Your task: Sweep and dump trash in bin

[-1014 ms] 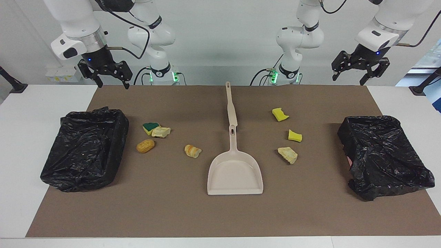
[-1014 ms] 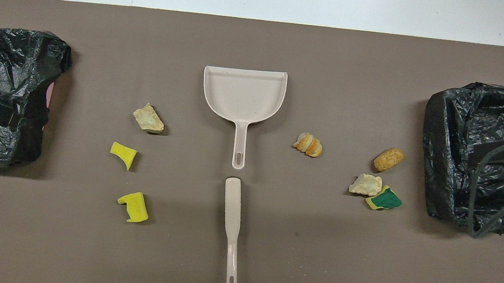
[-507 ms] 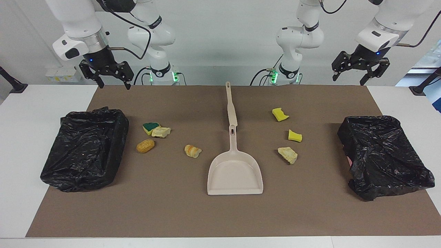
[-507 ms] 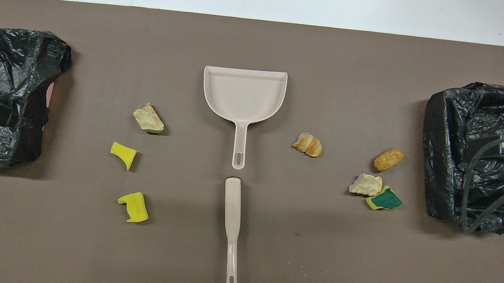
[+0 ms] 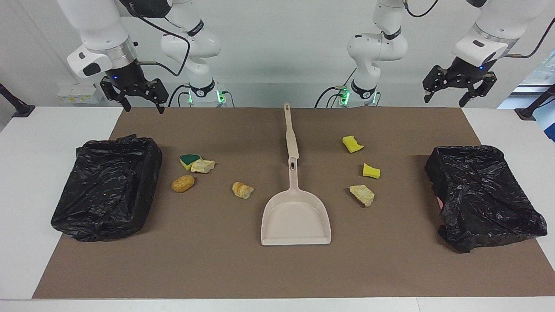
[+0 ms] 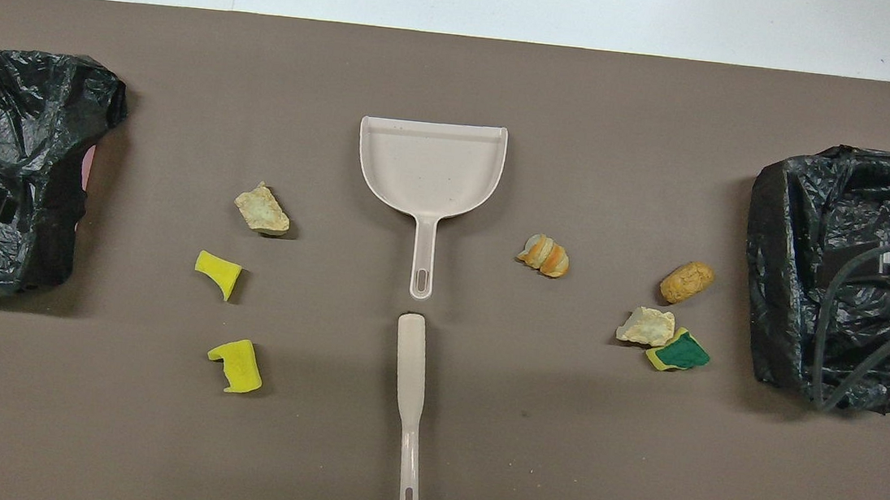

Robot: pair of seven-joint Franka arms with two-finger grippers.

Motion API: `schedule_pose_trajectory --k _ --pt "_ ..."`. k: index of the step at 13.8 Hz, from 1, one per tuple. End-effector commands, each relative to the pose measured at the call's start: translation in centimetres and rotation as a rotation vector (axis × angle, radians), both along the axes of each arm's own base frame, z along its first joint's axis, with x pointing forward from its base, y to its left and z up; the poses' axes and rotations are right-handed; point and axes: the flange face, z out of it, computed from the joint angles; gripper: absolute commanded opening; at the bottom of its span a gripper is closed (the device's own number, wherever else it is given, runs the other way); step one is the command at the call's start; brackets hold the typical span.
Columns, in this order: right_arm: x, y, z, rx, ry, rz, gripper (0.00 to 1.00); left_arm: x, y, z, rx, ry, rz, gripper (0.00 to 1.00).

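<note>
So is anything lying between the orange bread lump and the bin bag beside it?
Nothing visible does. The orange bread lump sits on bare mat beside the bin bag at the right arm's end; both grippers hang open, up near the robots.

A brown mat (image 5: 217,268) covers the white table (image 5: 26,182), by a white wall (image 5: 282,52).

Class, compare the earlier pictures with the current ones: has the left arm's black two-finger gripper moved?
Yes. The left gripper has drifted toward its end of the table, judged against the black bag-lined bin below it, which stays put.
</note>
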Motion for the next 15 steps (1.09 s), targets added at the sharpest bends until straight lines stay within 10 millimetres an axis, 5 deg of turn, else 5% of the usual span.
schedule_pose_trajectory --k 1,11,15 --pt "-0.7 -0.2 0.0 -0.008 -0.004 0.028 1.0 -0.6 0.1 0.1 0.014 -0.014 0.006 1.0" --pt "-0.8 -0.2 -0.1 -0.005 0.001 0.025 1.0 -0.7 -0.7 0.0 0.011 -0.012 -0.003 1.0" --pt "-0.9 -0.1 -0.3 -0.005 0.005 0.028 1.0 -1.2 -3.1 -0.3 0.006 -0.007 -0.048 1.0"
